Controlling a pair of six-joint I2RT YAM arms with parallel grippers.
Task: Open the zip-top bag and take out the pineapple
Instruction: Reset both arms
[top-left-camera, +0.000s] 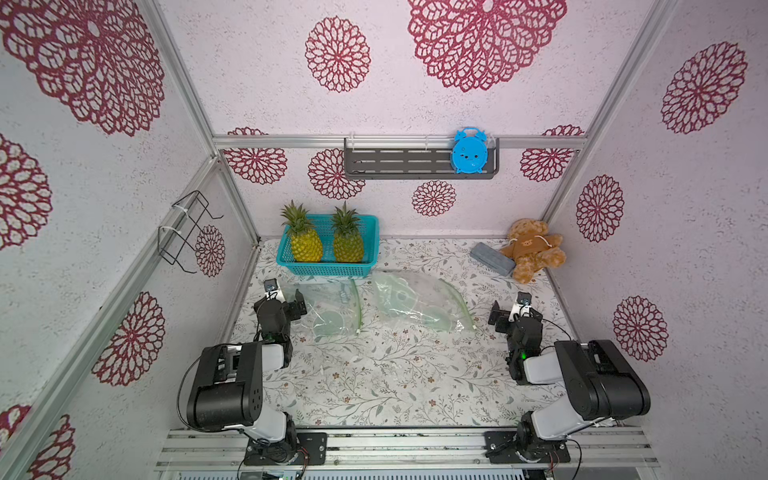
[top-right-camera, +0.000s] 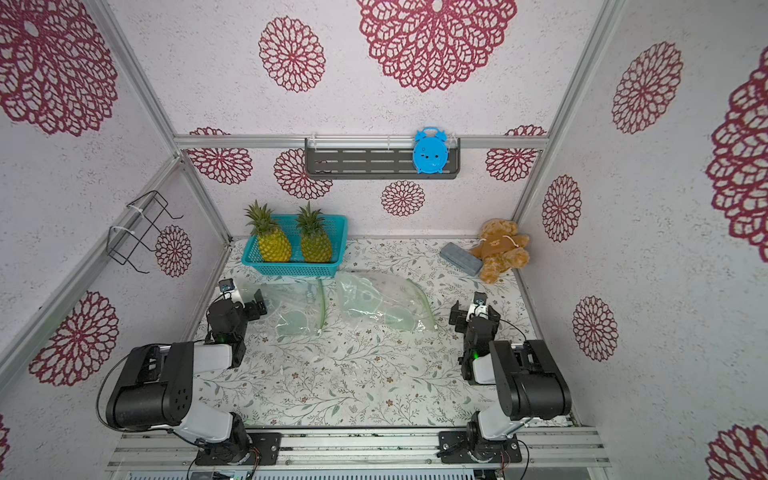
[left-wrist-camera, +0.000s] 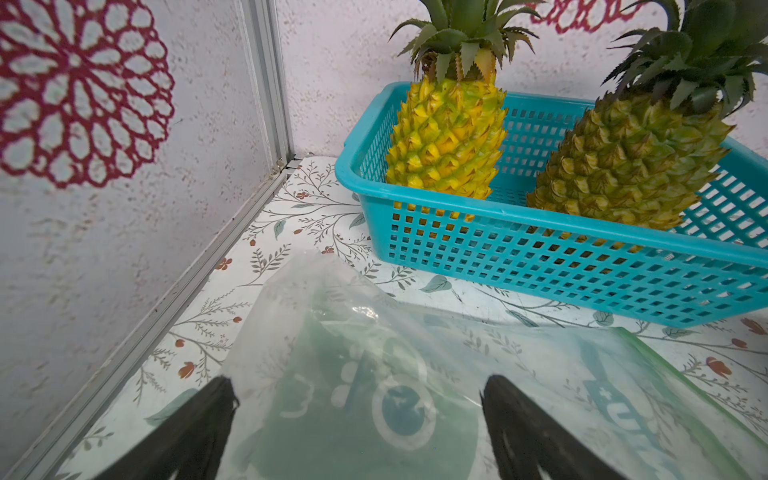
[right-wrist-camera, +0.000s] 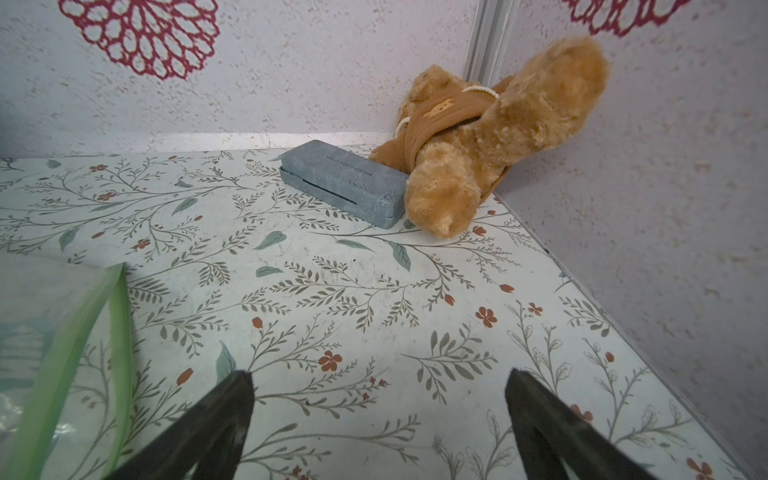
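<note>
Two clear zip-top bags with green zip strips lie flat on the floral table in both top views, a left bag (top-left-camera: 328, 309) (top-right-camera: 295, 309) and a right bag (top-left-camera: 415, 301) (top-right-camera: 382, 301). Neither shows a pineapple inside. Two pineapples (top-left-camera: 306, 245) (top-left-camera: 348, 245) stand in a turquoise basket (top-left-camera: 324, 269) behind the bags. My left gripper (top-left-camera: 289, 301) (left-wrist-camera: 359, 382) is open, its fingers straddling the left bag's (left-wrist-camera: 374, 374) printed end above the plastic. My right gripper (top-left-camera: 513, 313) (right-wrist-camera: 380, 374) is open over bare table, just right of the right bag's green zip edge (right-wrist-camera: 116, 332).
A teddy bear (top-left-camera: 532, 249) and a grey case (top-left-camera: 492, 258) lie in the back right corner. A blue clock (top-left-camera: 469, 150) sits on a wall shelf and a wire rack (top-left-camera: 187, 232) hangs on the left wall. Walls close three sides.
</note>
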